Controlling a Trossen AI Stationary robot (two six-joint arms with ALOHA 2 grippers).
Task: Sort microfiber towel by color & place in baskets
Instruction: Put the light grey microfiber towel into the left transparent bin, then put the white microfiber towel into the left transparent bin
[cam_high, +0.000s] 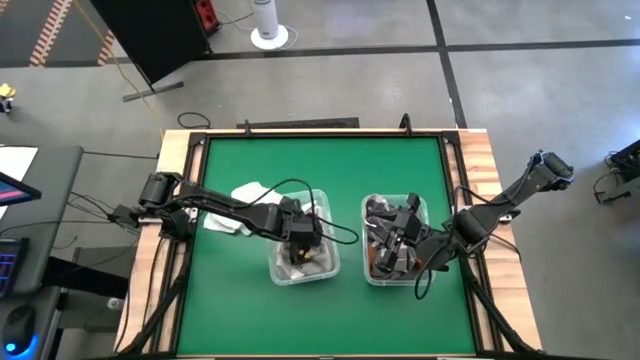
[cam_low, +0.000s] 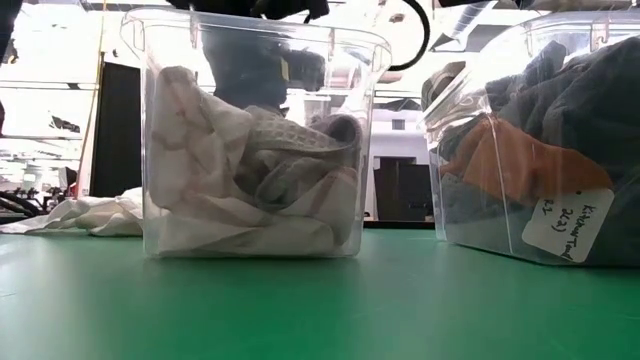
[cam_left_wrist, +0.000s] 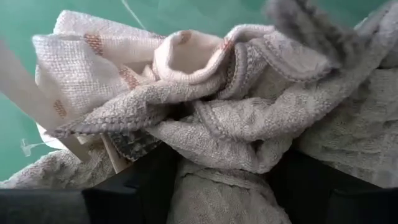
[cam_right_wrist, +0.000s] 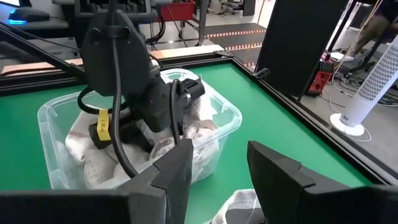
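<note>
towels sorted mostly into two tubs on the green surface (cam_high: 230, 290). left tub (cam_high: 303, 268) holds pale towels (cam_low: 250, 180), right tub (cam_high: 392, 240) holds dark grey towels (cam_low: 575, 110) plus an orange bit. one white towel (cam_high: 243, 205) lies loose on the surface just beside the left tub. left tool (cam_high: 300, 240) sits down inside the left tub, pressed into the pale towels — can't tell its fingers. right tool (cam_right_wrist: 214, 168) hovers over the right tub, fingers apart, holding nothing.
</note>
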